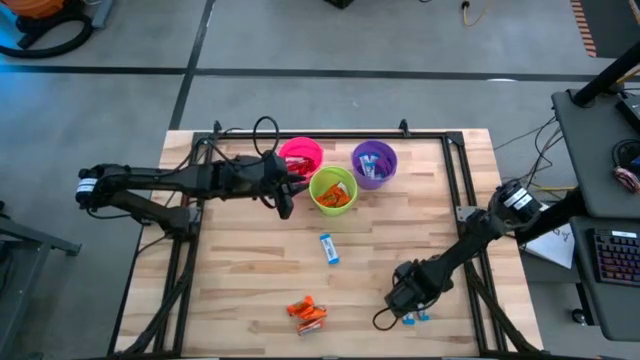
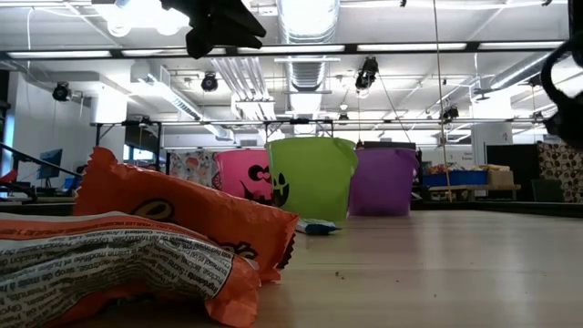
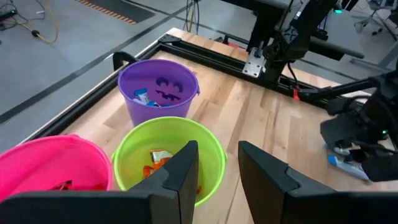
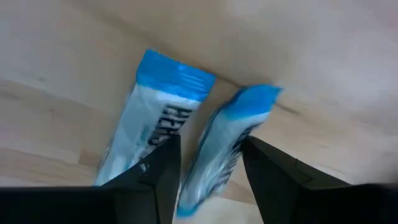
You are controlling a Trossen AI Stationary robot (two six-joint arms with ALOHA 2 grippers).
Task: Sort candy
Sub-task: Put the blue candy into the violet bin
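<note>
My right gripper [image 4: 211,177] is down at the table's near right [image 1: 408,308], closing on one of two blue-and-white candies [image 4: 227,140]; the other [image 4: 155,112] lies alongside it. My left gripper [image 3: 217,168] is open and empty, hovering over the pink cup [image 1: 301,156] and the green cup [image 1: 333,189]. The purple cup [image 1: 374,163] stands to their right. Another blue-and-white candy [image 1: 330,249] lies flat mid-table. Orange candies [image 1: 307,313] lie near the near edge. The green cup holds orange candy [image 3: 158,158], and the purple cup holds blue candy [image 3: 144,98]. My right gripper has the blue-and-white candy between its two closing fingers [image 4: 165,177], which face its long sides [image 4: 208,165], so the candy runs along them. The fingers come down from above. The candy's blue end [image 4: 255,96] sticks out ahead and looks to lie on the table.
Black frame rails [image 1: 455,185] run along the tabletop's sides and far edge. Bare wood lies between the cups and the near candies. In the low view the orange candies [image 2: 182,219] fill the foreground, with the three cups behind them.
</note>
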